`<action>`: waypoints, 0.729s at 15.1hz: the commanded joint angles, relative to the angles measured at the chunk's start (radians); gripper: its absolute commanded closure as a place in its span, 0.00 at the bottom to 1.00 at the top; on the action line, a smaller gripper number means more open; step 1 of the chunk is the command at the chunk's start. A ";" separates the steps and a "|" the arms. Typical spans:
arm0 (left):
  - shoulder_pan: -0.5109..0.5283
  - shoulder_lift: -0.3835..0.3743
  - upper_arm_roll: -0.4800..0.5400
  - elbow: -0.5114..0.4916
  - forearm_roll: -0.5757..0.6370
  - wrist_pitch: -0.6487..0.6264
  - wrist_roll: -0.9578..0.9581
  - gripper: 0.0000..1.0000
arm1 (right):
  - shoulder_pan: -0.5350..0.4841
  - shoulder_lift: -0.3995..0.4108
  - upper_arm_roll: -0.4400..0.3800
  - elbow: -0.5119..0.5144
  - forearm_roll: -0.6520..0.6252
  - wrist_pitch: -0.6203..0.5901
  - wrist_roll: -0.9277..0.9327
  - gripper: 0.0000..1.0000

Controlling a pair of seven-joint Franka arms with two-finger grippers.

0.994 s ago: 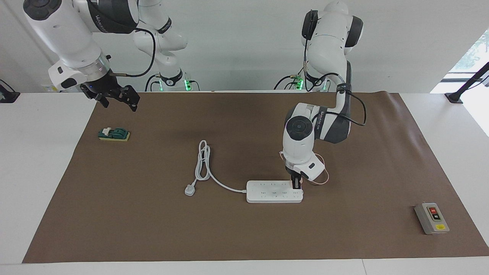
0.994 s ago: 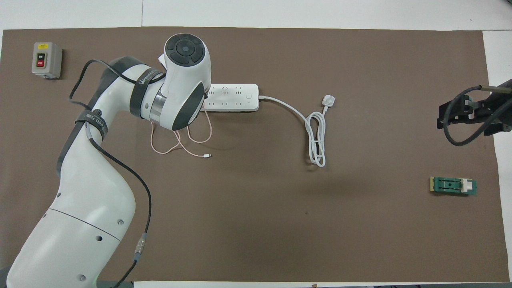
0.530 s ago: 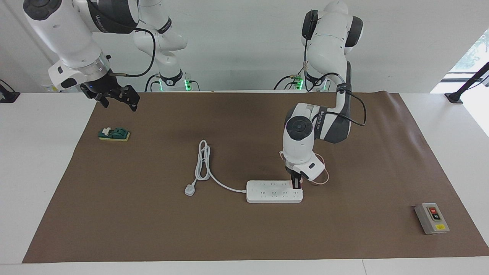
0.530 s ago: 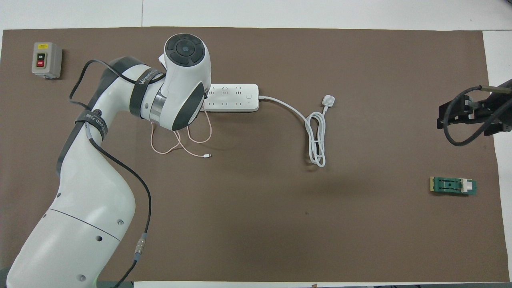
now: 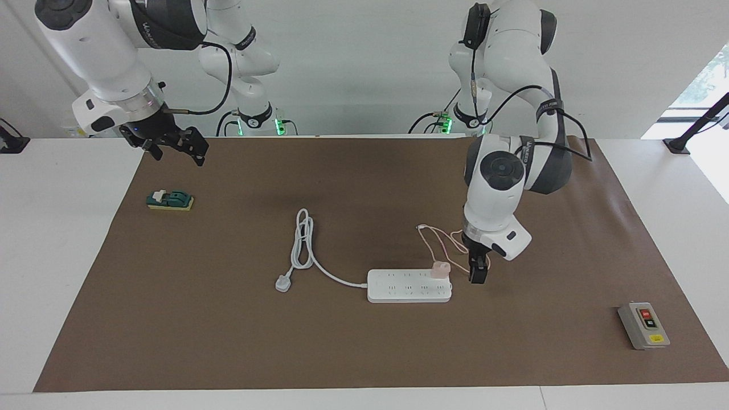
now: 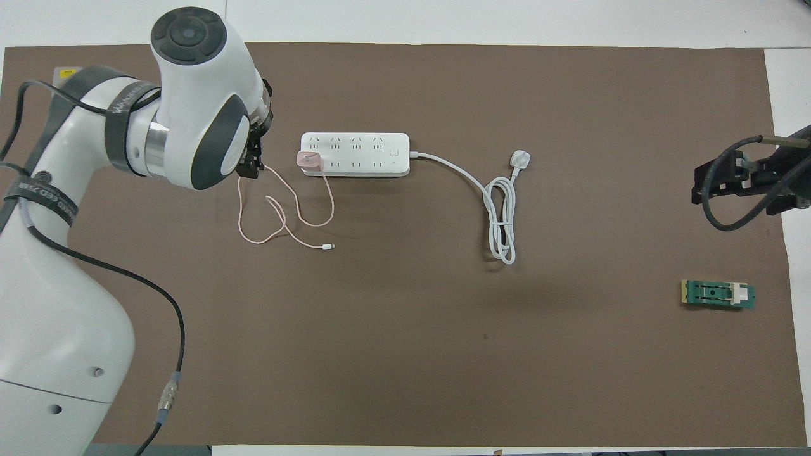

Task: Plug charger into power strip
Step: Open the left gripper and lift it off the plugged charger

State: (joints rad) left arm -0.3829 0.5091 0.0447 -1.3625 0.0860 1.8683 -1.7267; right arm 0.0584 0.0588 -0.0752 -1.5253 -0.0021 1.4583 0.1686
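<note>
Overhead, charger sits seated in power strip; left gripper open, empty; right gripper open, waiting, cropped overhead

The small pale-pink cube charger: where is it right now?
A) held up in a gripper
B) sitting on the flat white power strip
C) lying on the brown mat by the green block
B: the small pale-pink cube charger sits on the flat white power strip, at the left arm's end, with no gripper touching it.
</note>
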 commanded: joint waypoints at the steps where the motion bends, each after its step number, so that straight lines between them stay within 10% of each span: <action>1: 0.018 -0.063 0.000 -0.021 -0.019 -0.058 0.115 0.00 | -0.015 -0.011 0.012 -0.004 -0.013 -0.012 -0.015 0.00; 11: 0.286 -0.253 0.000 -0.038 -0.061 -0.311 0.914 0.00 | -0.015 -0.011 0.012 -0.006 -0.013 -0.012 -0.015 0.00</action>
State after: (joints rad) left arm -0.1555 0.3143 0.0517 -1.3632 0.0401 1.5944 -0.9849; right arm 0.0584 0.0588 -0.0752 -1.5253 -0.0021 1.4583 0.1686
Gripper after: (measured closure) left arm 0.000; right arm 0.000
